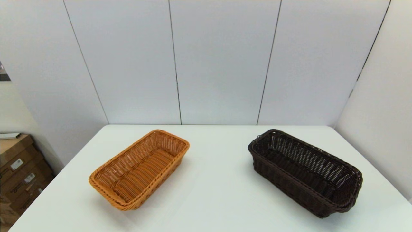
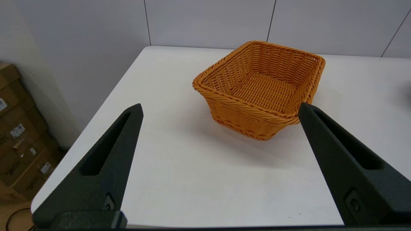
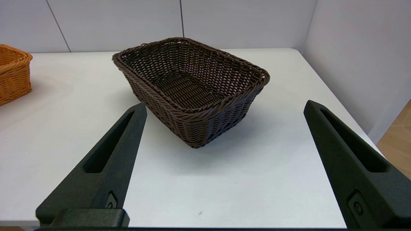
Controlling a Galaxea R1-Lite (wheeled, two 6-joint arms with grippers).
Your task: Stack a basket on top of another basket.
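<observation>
The dark brown basket (image 1: pixel 305 172) lies empty on the right half of the white table (image 1: pixel 212 180), long side running diagonally. The orange-tan basket (image 1: pixel 140 168) lies empty on the left half, well apart from it. Neither arm shows in the head view. In the left wrist view my left gripper (image 2: pixel 220 109) hangs open over the table's near edge, short of the orange-tan basket (image 2: pixel 260 91). My right gripper (image 3: pixel 224 106) is likewise open in the right wrist view, short of the dark brown basket (image 3: pixel 192 89), with nothing between its fingers.
Grey wall panels close off the back and right of the table. Cardboard boxes (image 1: pixel 19 170) stand on the floor past the table's left edge. A corner of the orange-tan basket (image 3: pixel 13 73) shows in the right wrist view.
</observation>
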